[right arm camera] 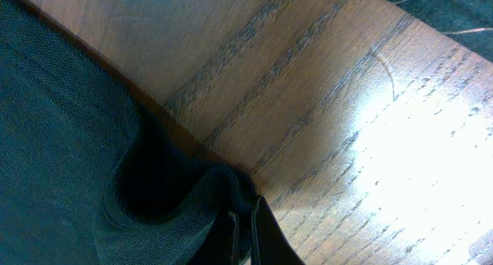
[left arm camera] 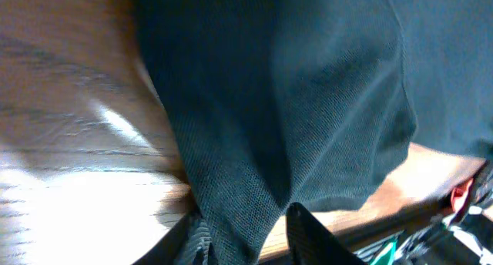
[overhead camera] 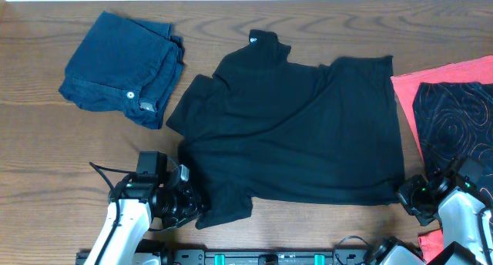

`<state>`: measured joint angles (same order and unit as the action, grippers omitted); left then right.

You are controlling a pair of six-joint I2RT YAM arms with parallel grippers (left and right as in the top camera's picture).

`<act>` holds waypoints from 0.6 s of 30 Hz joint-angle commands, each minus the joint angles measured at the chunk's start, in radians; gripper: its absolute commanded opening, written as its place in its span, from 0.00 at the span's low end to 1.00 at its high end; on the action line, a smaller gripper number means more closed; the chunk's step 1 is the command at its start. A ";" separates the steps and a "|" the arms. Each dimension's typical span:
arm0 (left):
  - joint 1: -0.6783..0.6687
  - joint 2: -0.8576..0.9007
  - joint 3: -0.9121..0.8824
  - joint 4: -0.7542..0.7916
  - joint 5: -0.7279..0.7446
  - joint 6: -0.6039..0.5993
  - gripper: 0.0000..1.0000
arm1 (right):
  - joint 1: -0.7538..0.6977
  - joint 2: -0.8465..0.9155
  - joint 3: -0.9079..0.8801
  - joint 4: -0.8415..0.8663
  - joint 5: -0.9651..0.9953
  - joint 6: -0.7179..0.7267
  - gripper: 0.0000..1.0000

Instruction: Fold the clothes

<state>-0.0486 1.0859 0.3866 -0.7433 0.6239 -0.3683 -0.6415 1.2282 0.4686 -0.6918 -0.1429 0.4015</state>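
Note:
A black short-sleeved T-shirt [overhead camera: 293, 126] lies spread flat in the middle of the table, with its collar and small white tag at the far side. My left gripper [overhead camera: 194, 205] is at the shirt's near-left sleeve. In the left wrist view its fingers [left arm camera: 246, 219] are apart, with the black fabric [left arm camera: 293, 103] between them. The fabric lies against one finger, and bare wood shows beside the other. My right gripper [overhead camera: 407, 194] is at the shirt's near-right corner. In the right wrist view its fingers [right arm camera: 248, 211] are pinched shut on a bunched fold of the shirt [right arm camera: 62, 142].
Folded dark blue jeans [overhead camera: 123, 68] lie at the far left. A red cloth [overhead camera: 404, 92] with a black patterned garment [overhead camera: 454, 119] on it lies at the right edge, close to my right arm. The table's front edge runs just behind both grippers.

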 commanded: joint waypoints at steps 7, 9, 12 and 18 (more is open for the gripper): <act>-0.003 0.003 -0.005 -0.032 0.173 0.196 0.28 | -0.006 0.029 -0.033 0.008 -0.026 0.002 0.01; -0.003 0.003 -0.005 -0.045 0.172 0.219 0.27 | -0.006 0.029 -0.033 0.009 -0.026 0.002 0.01; -0.003 0.003 -0.005 -0.039 0.171 0.219 0.19 | -0.006 0.029 -0.033 0.010 -0.026 0.002 0.01; -0.003 0.003 -0.002 -0.021 0.174 0.219 0.06 | -0.006 0.028 -0.026 0.011 -0.026 0.001 0.01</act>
<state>-0.0486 1.0859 0.3866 -0.7647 0.7815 -0.1753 -0.6415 1.2282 0.4690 -0.6914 -0.1429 0.4015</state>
